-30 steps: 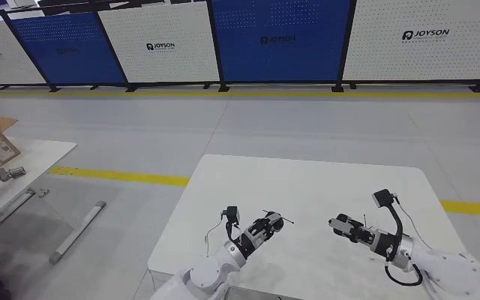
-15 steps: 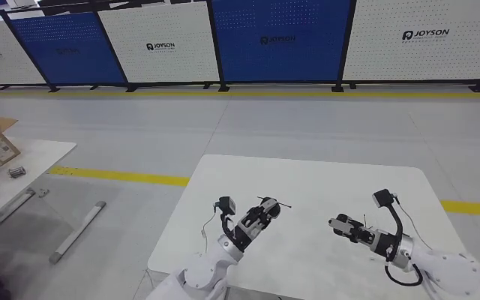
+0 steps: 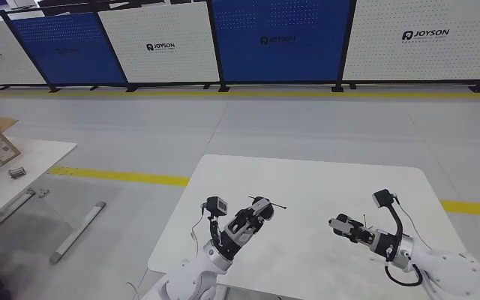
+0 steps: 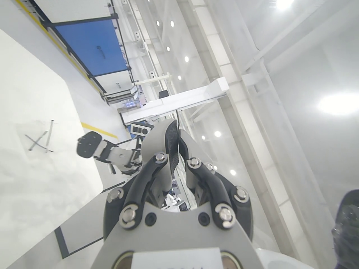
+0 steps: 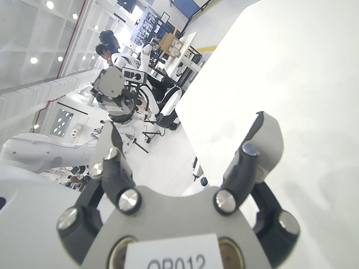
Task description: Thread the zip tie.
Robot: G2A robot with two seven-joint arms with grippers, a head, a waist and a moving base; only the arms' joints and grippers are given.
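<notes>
My left pincer (image 4: pixel 177 134) is clamped on the zip tie (image 4: pixel 177 116), while my right pincer (image 5: pixel 186 130) stands apart-jawed and empty, well apart from it, so threading looks unstarted.

Left gripper (image 4: pixel 177 134) is pinched tight on the zip tie (image 4: pixel 177 118). Right gripper (image 5: pixel 185 125) sits across from it, spread wide.

The table (image 3: pixel 322 180) has a smooth, matt white top. The zip tie (image 3: pixel 279 205), near the centre of the top view, looks like thin black plastic. The left claw (image 4: pixel 177 132) has matt pale grey fingers (image 4: pixel 157 138) with ribbed black pads (image 4: pixel 171 144), glossy black links (image 4: pixel 145 177) and shiny metal screws (image 4: pixel 129 217). The right claw (image 5: pixel 188 130) has a dull grey metal-looking plate (image 5: pixel 174 214).
</notes>
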